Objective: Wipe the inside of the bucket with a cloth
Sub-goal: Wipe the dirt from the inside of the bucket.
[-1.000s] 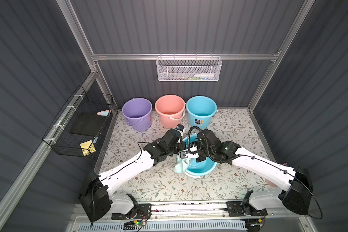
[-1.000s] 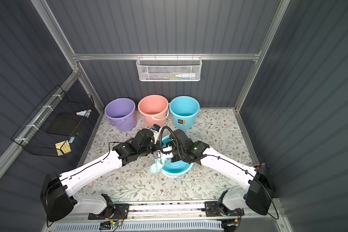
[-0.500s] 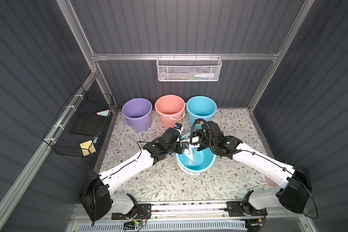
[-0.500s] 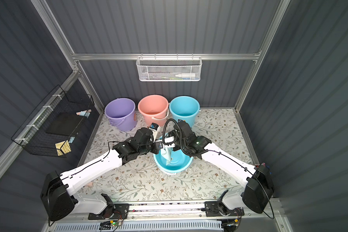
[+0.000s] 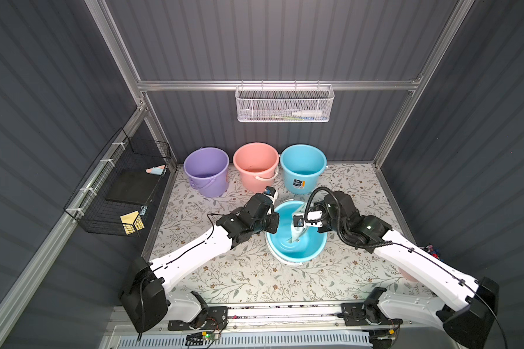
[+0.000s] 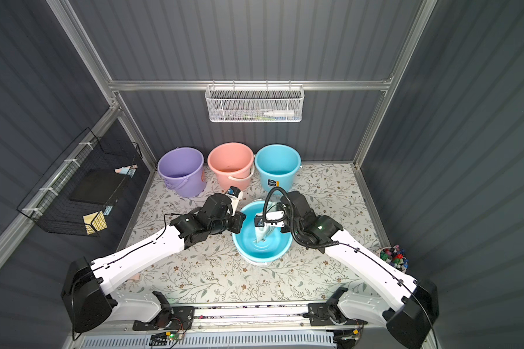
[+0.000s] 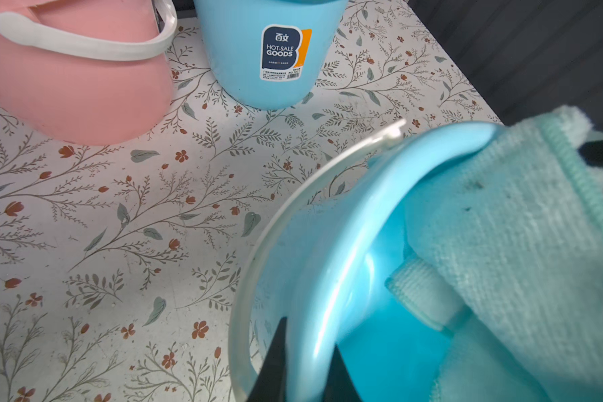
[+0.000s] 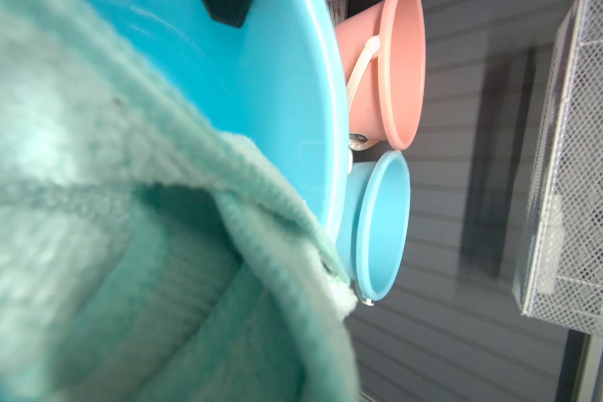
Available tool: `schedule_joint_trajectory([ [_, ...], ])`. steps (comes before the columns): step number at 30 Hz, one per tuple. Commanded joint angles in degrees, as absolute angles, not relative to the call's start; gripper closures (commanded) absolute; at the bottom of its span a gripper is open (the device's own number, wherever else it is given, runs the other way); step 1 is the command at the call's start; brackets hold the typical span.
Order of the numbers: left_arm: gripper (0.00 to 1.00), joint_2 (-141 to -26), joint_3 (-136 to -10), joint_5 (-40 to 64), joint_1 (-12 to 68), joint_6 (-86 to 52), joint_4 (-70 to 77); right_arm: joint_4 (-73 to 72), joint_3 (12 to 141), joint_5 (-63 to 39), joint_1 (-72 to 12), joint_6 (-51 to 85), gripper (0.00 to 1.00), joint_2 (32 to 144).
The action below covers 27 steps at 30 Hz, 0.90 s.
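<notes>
A blue bucket (image 5: pixel 297 262) stands near the middle of the flowered worktop (image 5: pixel 239 278), its mouth open toward the camera in both top views. Whether its base sits flat cannot be told.

The left end effector (image 5: pixel 272 225) is clenched on the bucket's rim at the robot's left side. In the left wrist view its two dark fingers (image 7: pixel 275 355) straddle that rim (image 7: pixel 345 226), one outside the wall and one inside, with the pale handle (image 7: pixel 239 313) arcing just beside them.

The right end effector (image 5: pixel 300 228) reaches in over the far right of the rim and grasps the cloth (image 5: pixel 296 235). Its fingertips are buried in the fabric. The cloth is a pale aqua towel that hangs down inside the bucket, its lower end against the inner wall or floor. In a top view it shows as a narrow drape (image 6: pixel 261 234). From the right wrist it fills most of the picture in rumpled folds (image 8: pixel 119 243), with the bucket's blue inner wall (image 8: pixel 258 87) just behind it.

Along the back wall stand a purple bucket (image 5: pixel 206 169), a pink bucket (image 5: pixel 256 166) and a second blue bucket (image 5: pixel 303 166), upright and well apart from both arms. A white mesh basket (image 5: pixel 285 104) hangs above them, and a black wire basket (image 5: pixel 118 187) hangs on the left wall.
</notes>
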<state>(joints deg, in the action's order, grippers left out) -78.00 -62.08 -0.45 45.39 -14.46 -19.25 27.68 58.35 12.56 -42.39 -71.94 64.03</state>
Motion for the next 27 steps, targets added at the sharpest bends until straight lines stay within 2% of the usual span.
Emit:
schedule_joint_trajectory([
  [1, 1.00, -75.64, -63.89, 1.32, 45.77, -16.32, -18.04, 40.00, 57.70, 13.71, -41.53, -68.94, 1.00, 60.70],
  [11, 1.00, -79.10, -67.56, 2.23, 45.78, -19.65, -16.64, 58.08, 58.65, -3.38, -42.49, -61.01, 1.00, 55.73],
  [16, 1.00, -81.31, -69.90, 2.46, 45.79, -22.89, -17.23, 58.21, 59.75, -14.36, -42.60, -56.75, 1.00, 55.85],
  [20, 1.00, -83.23, -72.30, 4.43, 45.75, -24.79, -17.47, 52.60, 60.22, -19.18, -42.58, -50.59, 1.00, 56.37],
  [23, 1.00, -84.83, -73.78, 4.91, 45.77, -27.26, -17.41, 48.80, 61.69, -19.38, -42.54, -46.73, 1.00, 56.41],
  [27, 1.00, -87.16, -75.08, 5.77, 45.78, -30.76, -16.37, 43.85, 64.63, -9.45, -42.54, -41.65, 1.00, 54.74],
])
